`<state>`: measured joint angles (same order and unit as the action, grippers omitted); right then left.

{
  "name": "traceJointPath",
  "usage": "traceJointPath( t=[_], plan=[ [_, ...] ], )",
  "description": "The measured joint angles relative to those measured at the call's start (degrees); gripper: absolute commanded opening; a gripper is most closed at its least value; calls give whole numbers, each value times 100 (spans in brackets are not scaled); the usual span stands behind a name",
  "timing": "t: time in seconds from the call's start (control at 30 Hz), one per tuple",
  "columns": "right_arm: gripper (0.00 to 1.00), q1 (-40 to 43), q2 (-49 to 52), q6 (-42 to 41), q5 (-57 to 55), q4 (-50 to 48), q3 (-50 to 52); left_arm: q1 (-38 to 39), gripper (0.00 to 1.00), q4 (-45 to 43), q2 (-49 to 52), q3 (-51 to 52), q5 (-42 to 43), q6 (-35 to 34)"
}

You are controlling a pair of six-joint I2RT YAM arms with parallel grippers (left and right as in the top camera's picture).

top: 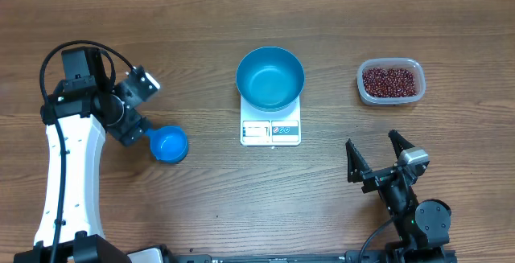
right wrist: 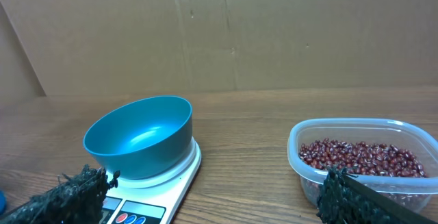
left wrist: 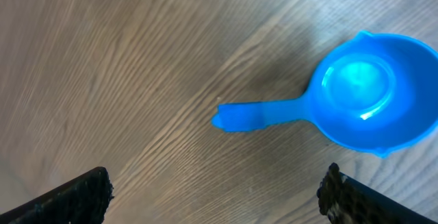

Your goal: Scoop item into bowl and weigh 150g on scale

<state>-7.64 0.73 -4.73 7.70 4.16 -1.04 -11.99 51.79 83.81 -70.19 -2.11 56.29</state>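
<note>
Brown wood-grain table [top: 241, 207], both arms over it. Large round glossy blue bowl [top: 270, 78] sits on the small flat white square scale [top: 270, 131] at centre, empty; display too small to read. Clear rounded-rectangular plastic tub [top: 390, 82] stands well to the scale's right and holds all the small dark red-brown beans [right wrist: 359, 159], none in the bowl. Right gripper [top: 376, 157] is near the table's front edge, jaws wide, nothing in them. Left gripper [left wrist: 219, 195] hovers over the small blue handled scoop [left wrist: 363, 90] left of the scale, jaws wide, empty, not touching it. Step in hand looks like picking up the scoop. In the left wrist view its handle [left wrist: 263, 114] runs roughly along the line between the two fingers, so the wrist likely needs turning until the jaws close across the handle. Then descend, centre mid-handle and close firmly. The handle is thin, raised off the wood, may skid. Keep the cup level.
</note>
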Motion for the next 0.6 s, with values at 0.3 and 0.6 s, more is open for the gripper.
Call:
traceJointPath(
  t=[0.3, 0.6],
  plan=[
    [100, 0, 0, 0, 0, 0, 0, -15, 98, 151, 697, 0, 9, 1169],
    [100, 0, 0, 0, -2, -2, 0, -273, 100, -184, 1561, 0, -149, 1744]
  ],
)
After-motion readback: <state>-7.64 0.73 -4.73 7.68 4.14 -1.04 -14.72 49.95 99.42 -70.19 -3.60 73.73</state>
